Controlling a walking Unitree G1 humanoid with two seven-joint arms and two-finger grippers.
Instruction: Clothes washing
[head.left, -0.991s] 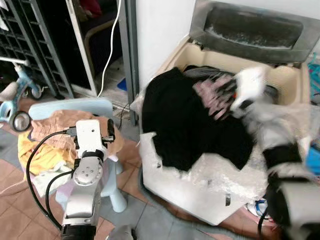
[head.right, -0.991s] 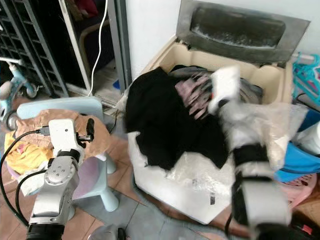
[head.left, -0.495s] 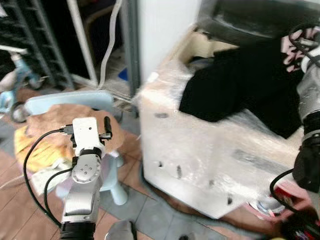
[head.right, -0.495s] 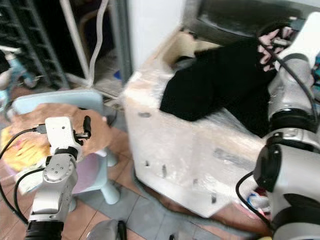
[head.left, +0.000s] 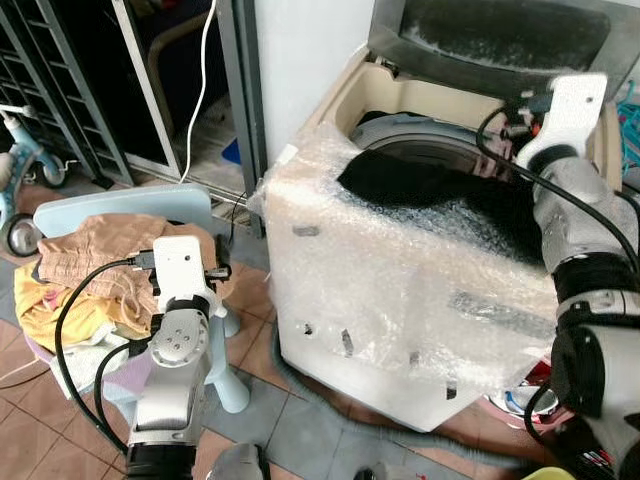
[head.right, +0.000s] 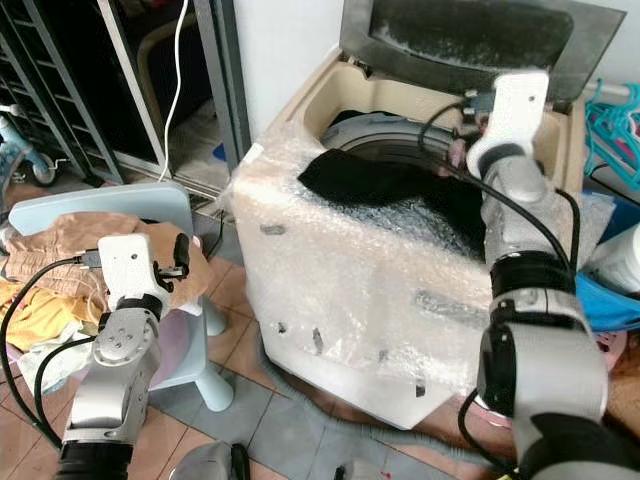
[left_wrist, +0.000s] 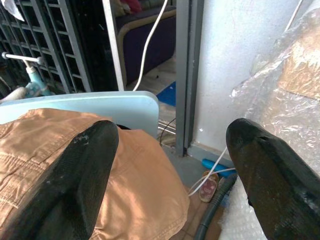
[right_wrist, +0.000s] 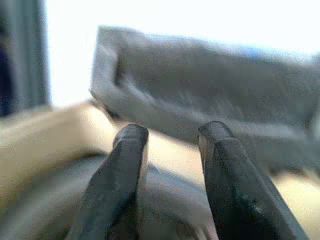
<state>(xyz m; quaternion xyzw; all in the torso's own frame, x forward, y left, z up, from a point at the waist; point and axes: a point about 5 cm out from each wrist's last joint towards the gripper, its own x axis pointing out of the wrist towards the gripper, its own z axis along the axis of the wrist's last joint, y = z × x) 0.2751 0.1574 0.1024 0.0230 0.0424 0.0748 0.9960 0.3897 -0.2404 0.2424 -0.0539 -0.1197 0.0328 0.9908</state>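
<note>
A small light blue plastic chair (head.left: 150, 208) stands on the brown and grey tiled floor (head.left: 300, 425). A white cable (head.left: 205, 75) hangs down by the grey metal door post (head.left: 240, 90). A black metal grille (head.left: 55, 90) stands behind, with a little blue and white tricycle (head.left: 20, 175) beside it. A blue plastic basket (head.right: 610, 300) sits at the far right.

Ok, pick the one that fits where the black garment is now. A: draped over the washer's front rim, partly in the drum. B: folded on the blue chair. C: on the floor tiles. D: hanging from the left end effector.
A: the black garment lies across the washer rim and runs into the open drum.
</note>
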